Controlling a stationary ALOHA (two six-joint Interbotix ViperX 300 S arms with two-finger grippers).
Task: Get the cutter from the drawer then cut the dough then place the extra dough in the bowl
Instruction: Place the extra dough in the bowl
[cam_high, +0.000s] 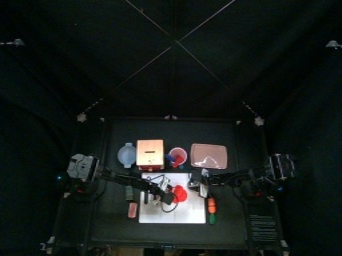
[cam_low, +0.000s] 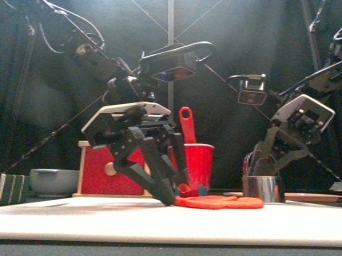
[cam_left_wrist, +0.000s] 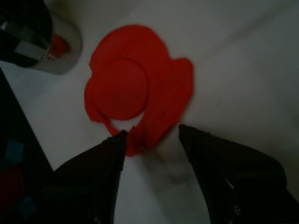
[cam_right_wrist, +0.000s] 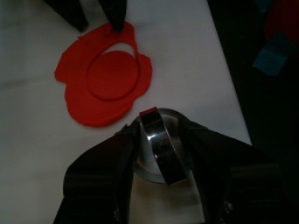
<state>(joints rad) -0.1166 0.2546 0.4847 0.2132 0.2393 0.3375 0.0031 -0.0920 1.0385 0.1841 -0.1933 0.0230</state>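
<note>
1. Nearest the front camera lies the white cutting board (cam_low: 80, 215), flat on the tabletop, with the red dough (cam_low: 221, 202) spread on it.
2. Both wrist views show a round cut line pressed into the middle of the dough. The disc sits inside a ragged outer rim, so the cutting looks done.
3. From above, the left end effector (cam_left_wrist: 152, 136) points down at the dough's 9 o'clock edge. Its jaws stand moderately apart on either side of a small tab of the rim, their tips at the dough, and they hold nothing.
4. The right end effector (cam_right_wrist: 158, 153) is closed on the round metal cutter (cam_low: 263, 188). It holds the cutter at 3 o'clock from the dough, just beside it and clear of it. I cannot tell whether the cutter rests on the board or hangs just above it.
5. The blue-grey bowl (cam_low: 54, 181) stands at about 10 o'clock from the dough, toward the back left. It sits beside the wooden box (cam_low: 107, 172), and the red cup (cam_low: 201, 165) is just to the box's other side.
6. I judge the step in hand to be lifting away the extra dough.
7. The next move calls for the left jaws to close on the rim tab, then peel the ring up slowly. The cut disc should stay on the board while the ring is carried toward 10 o'clock and released over the bowl.
8. Soft dough may tear or drag the disc along.
</note>
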